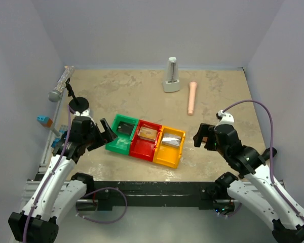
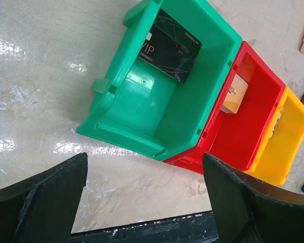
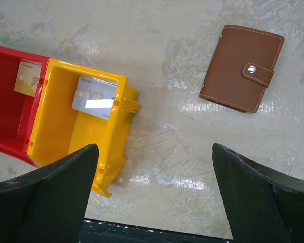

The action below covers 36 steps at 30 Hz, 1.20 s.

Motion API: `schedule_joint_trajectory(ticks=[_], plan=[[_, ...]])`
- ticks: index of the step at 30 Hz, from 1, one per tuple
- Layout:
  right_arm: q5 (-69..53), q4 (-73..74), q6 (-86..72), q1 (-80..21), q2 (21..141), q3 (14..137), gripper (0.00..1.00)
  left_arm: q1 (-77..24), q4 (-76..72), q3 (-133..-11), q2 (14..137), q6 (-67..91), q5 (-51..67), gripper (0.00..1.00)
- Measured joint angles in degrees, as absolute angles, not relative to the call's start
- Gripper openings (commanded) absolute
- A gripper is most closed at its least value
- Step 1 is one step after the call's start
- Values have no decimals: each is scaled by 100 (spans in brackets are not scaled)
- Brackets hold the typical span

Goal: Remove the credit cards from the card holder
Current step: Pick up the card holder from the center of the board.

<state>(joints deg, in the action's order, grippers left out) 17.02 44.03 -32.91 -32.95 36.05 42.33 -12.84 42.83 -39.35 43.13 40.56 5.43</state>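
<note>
The card holder [image 3: 241, 68] lies shut on the table, brown with its snap tab fastened, right of the yellow bin [image 3: 116, 136]. In the top view my right gripper hides it. A black card [image 2: 168, 46] lies in the green bin [image 2: 142, 96]. A tan card [image 2: 234, 94] lies in the red bin [image 2: 243, 136]. A silver card [image 3: 94, 97] lies in the yellow bin. My left gripper [image 2: 144, 167] is open and empty, near the green bin's front left. My right gripper [image 3: 154, 152] is open and empty, above the table between the yellow bin and the card holder.
The three bins [image 1: 144, 140] stand joined in a row mid-table. A white upright object [image 1: 172, 76] and a pink cylinder [image 1: 192, 97] sit at the back. A silver microphone-like item [image 1: 61, 83] leans at the left wall. The table's black front edge [image 1: 152, 187] runs just below both grippers.
</note>
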Motion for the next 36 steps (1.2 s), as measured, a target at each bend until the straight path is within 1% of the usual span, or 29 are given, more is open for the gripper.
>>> schedule_joint_trajectory(ticks=[3,9,11,15,17,20,22,25,27,30,36], plan=[[1699,4412,-3310,-3295,3500,4187,98,-1291,4268,-3929,4224,3988,607,100],[1702,4394,-3304,-3295,3527,4167,97,-1422,4036,-3712,3629,3964,722,100],[1702,4379,-3306,-3295,3570,4165,97,-1542,4032,-3701,3531,3959,709,98],[1699,4372,-3304,-3295,3636,4165,96,-1892,4018,-3701,3701,3940,596,95],[1756,4377,-3319,-3295,3645,4165,98,-2143,4032,-3701,3850,3942,454,95],[2200,4558,-3507,-3295,3765,4193,99,-2565,4080,-3712,3975,3944,193,95],[2440,4724,-3610,-3221,3887,4235,97,-2853,4176,-3789,4032,3951,-21,95],[2250,4781,-3667,-2606,3972,4241,95,-3129,4224,-3979,4160,3966,-235,95],[1944,4737,-3695,-1968,4025,4239,93,-3192,4204,-4029,4195,3983,-303,95],[1531,4687,-3726,-1352,4348,4254,91,-3208,4202,-4029,4189,3994,-325,95],[958,4394,-3763,-950,5649,4316,86,-3208,3865,-3760,3903,4143,-266,95]])
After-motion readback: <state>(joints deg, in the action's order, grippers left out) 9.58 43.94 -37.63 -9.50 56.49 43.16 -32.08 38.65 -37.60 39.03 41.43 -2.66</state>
